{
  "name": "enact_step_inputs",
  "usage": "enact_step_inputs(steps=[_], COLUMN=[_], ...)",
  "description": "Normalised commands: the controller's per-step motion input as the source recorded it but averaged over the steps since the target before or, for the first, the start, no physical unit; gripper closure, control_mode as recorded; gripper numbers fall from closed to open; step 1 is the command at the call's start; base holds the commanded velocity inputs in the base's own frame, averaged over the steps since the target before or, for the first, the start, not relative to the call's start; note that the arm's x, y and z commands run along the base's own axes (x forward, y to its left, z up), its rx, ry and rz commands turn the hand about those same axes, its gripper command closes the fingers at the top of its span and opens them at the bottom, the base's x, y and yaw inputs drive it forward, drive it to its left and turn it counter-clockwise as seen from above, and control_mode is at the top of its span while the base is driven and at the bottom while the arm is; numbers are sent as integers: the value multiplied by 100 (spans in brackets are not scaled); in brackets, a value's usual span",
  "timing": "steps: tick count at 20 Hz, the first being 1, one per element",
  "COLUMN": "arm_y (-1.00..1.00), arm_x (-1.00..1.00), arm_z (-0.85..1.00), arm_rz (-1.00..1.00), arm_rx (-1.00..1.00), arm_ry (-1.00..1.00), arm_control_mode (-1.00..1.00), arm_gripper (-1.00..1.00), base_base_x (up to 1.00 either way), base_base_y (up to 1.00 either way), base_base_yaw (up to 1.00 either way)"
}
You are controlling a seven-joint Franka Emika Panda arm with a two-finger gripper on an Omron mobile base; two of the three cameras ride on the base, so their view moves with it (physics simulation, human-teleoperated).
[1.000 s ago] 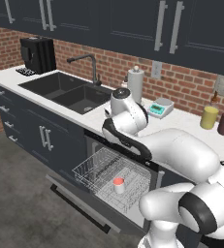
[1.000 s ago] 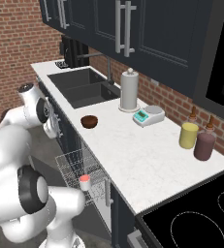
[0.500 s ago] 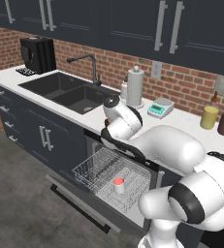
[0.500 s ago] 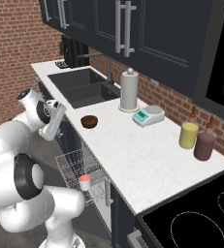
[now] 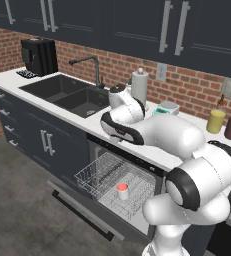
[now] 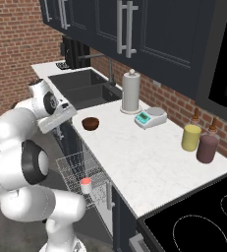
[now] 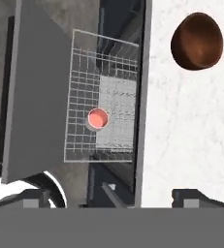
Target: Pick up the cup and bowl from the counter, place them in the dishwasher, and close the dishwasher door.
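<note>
— What can't you make out from the left base camera?
— The arm's white links cover the bowl's stretch of counter [image 5: 89, 114].
— And the hand camera?
— The dishwasher door [image 7: 33, 92] is cut off at the top edge; the fingertips [image 7: 188, 195] barely clear the bottom.

The counter [image 5: 94, 116] and open dishwasher [image 5: 118, 181] are seen obliquely from behind the arm in both base views, from opposite sides. They are viewed straight down, closer, in the hand view.
</note>
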Motion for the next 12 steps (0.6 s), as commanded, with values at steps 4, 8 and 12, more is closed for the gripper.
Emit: enact_step_inputs(steps=[4, 8, 12], arm_y=[-1, -10, -52], arm_x=[0, 11, 23], arm_z=[-1, -3, 0], arm_rz=[-59, -53, -30], arm_rx=[44, 30, 27], arm_ry=[-14, -20, -12], arm_control_mode=[-100, -100, -100], arm_gripper=[-100, -100, -100], base_base_x=[0, 0, 0], base_base_y=[0, 0, 0], base_base_yaw=[0, 0, 0])
